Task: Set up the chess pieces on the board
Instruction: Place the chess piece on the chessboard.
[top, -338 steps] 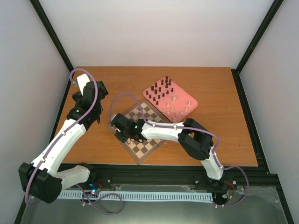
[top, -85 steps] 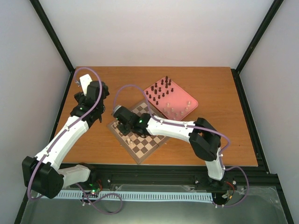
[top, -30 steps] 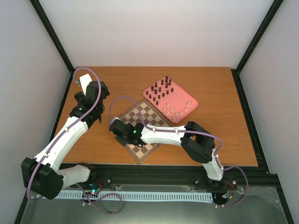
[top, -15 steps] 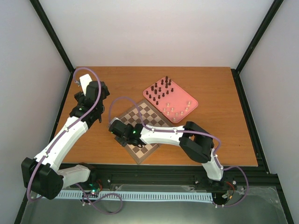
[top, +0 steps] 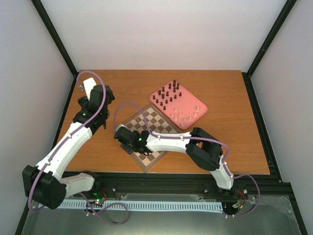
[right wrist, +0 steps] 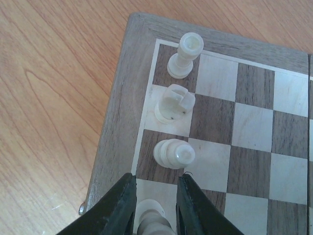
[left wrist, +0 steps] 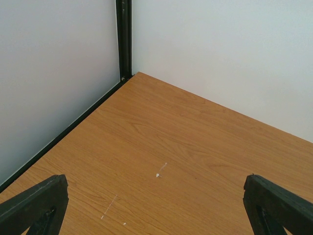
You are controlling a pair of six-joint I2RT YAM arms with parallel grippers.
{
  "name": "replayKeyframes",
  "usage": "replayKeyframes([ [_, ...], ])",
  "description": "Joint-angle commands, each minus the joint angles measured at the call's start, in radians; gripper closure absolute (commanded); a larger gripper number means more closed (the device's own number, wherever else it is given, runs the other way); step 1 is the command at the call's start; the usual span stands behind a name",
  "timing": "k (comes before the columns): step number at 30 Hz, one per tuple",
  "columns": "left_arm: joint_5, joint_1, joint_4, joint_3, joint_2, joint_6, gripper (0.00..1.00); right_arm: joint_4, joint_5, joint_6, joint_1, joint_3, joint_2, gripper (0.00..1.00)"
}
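Right hand [right wrist: 156,181]: your fingers flank a cream piece [right wrist: 151,218] on the board's edge row (you cannot tell whether they pinch it or merely stand beside it).
Board [right wrist: 122,98]: it lies angled on the surface [left wrist: 171,137], near the front edge. Beyond your hand, along the same row, stand a round-headed piece [right wrist: 173,152], a knight [right wrist: 173,103] and a rook [right wrist: 186,54] in the corner square.
Left hand [left wrist: 156,196]: released, with nothing between the fingers, over bare surface left of the board.
Pink tray [top: 198,117]: just beside the board's far corner, it carries dark pieces [top: 166,95] and cream ones [top: 186,115].
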Motion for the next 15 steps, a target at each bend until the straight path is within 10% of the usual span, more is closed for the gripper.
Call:
replayKeyframes([
  [1, 0.003, 0.005, 0.019, 0.015, -0.002, -0.003, 0.00, 0.033, 0.016, -0.002, 0.010, -0.030, -0.038, 0.75],
  [15, -0.003, 0.005, 0.017, 0.017, -0.002, 0.000, 0.00, 0.073, 0.015, -0.035, 0.011, -0.077, -0.127, 0.63],
])
